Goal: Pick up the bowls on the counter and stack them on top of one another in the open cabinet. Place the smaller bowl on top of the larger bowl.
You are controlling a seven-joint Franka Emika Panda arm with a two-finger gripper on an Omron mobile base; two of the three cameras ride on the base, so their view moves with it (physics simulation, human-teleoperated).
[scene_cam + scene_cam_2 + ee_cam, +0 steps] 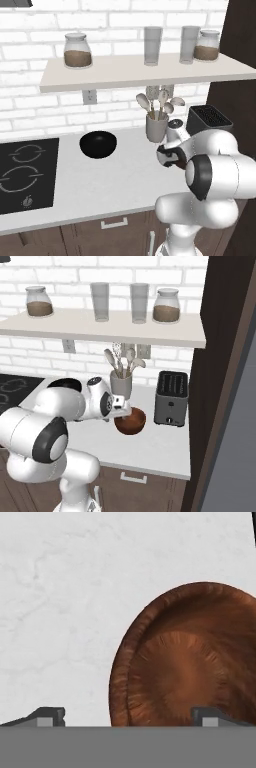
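The smaller reddish-brown bowl (pixel 132 423) stands on the counter (pixel 150 448) between the grey utensil cup and the toaster. My gripper (pixel 123 412) hovers just above the bowl's left rim. In the hand view the brown bowl (pixel 190 662) lies at the lower right. My gripper (pixel 131 718) is open, with one fingertip (pixel 50 716) over bare counter and the other over the bowl's inside. The larger black bowl (pixel 98 144) sits on the counter (pixel 100 190) right of the hob, apart from the arm. The open cabinet (pixel 140 75) is the pale shelf above.
On the shelf (pixel 110 328) stand two jars (pixel 77 51) (pixel 206 46) and two glasses (pixel 153 46) (pixel 189 45). A grey utensil cup (pixel 121 385) and a toaster (pixel 171 398) flank the brown bowl. The black hob (pixel 25 175) lies at the left. A dark tall panel (pixel 225 381) bounds the right.
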